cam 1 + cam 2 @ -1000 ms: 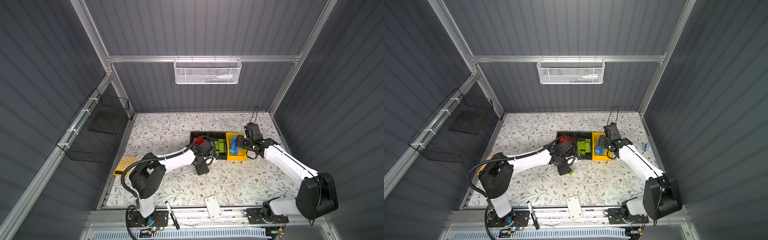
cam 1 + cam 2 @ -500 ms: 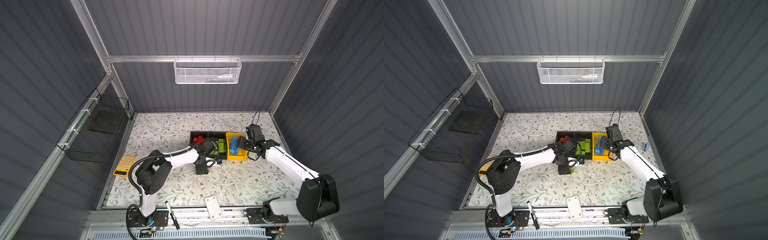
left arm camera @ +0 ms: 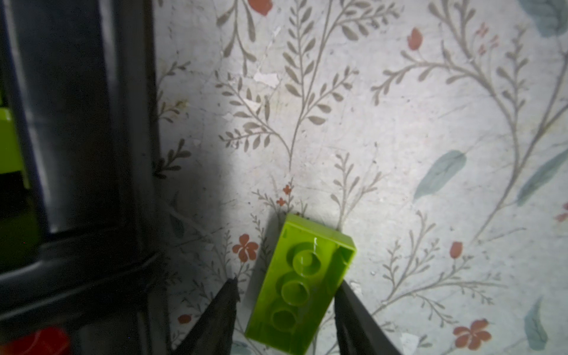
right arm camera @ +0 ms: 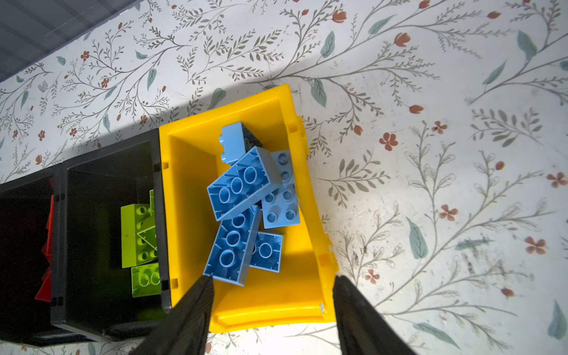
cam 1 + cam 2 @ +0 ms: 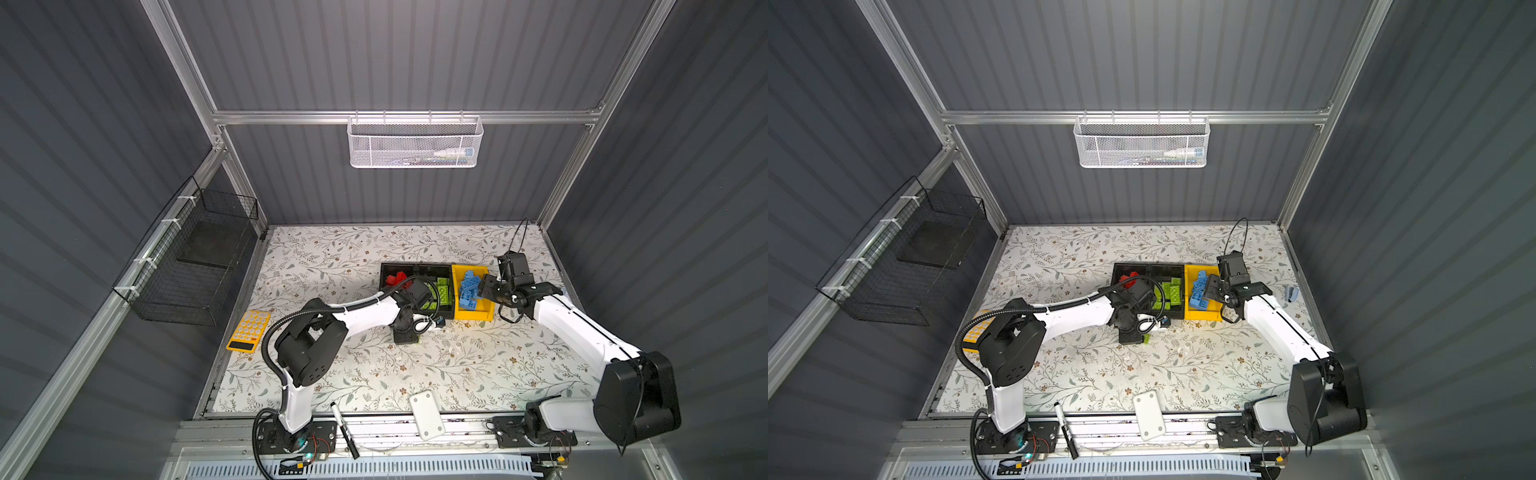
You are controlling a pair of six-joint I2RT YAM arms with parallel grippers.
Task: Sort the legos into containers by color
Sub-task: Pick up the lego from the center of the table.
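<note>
Left wrist: glossy lime brick (image 3: 302, 284); tubed underside

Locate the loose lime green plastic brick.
In the left wrist view, the lime green brick lies on the floral table, straddled by the left gripper, beside the black plastic bin.

the left hand (image 3: 289, 282) has dropped around the loose green lego (image 3: 304, 276), its fingers narrowing.
</note>
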